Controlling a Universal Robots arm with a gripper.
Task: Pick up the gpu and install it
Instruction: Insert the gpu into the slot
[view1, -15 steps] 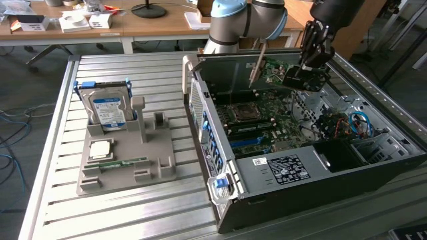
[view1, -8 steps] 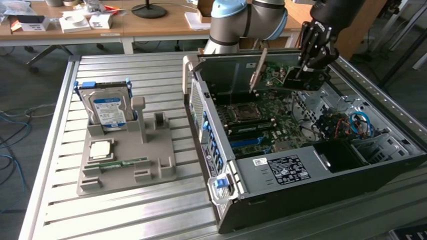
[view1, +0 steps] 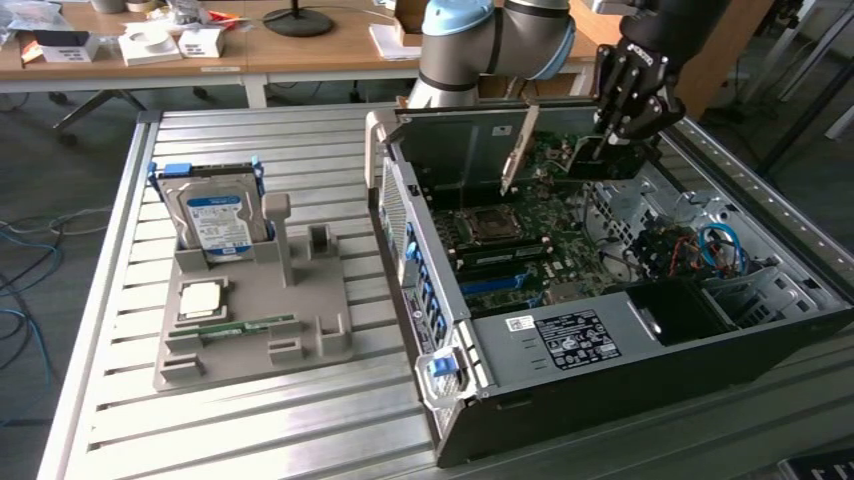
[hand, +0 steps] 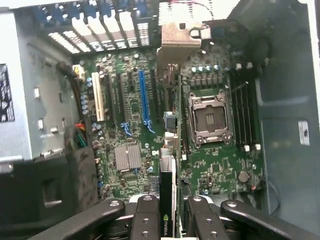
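Inside the computer case (view1: 601, 345): the gripper (view1: 589, 160) (hand: 168, 222) is hanging over the big green board (view1: 521, 250) (hand: 130, 105), well away from the back wall.
Gripper: its fingers (hand: 146, 220) are pressing on both sides of the graphics card (view1: 522, 150) (hand: 168, 172) and holding it by its top edge.
Graphics card: it is hanging upright, and its silver end piece is pointing at the back of the case.
Card and board: the card is hanging between the long blue slot (hand: 145, 100) and the square chip holder (hand: 210, 117). Its low edge is still well above the board, but that part is hard to see.
Grey tray (view1: 287, 335): it is lying on the metal table (view1: 307, 425) at the exterior view's left, well apart from the case.
On the tray: a hard drive (view1: 218, 215) with a blue label is standing up. A square chip (view1: 200, 298) and a thin green stick (view1: 248, 327) are lying flat near it.
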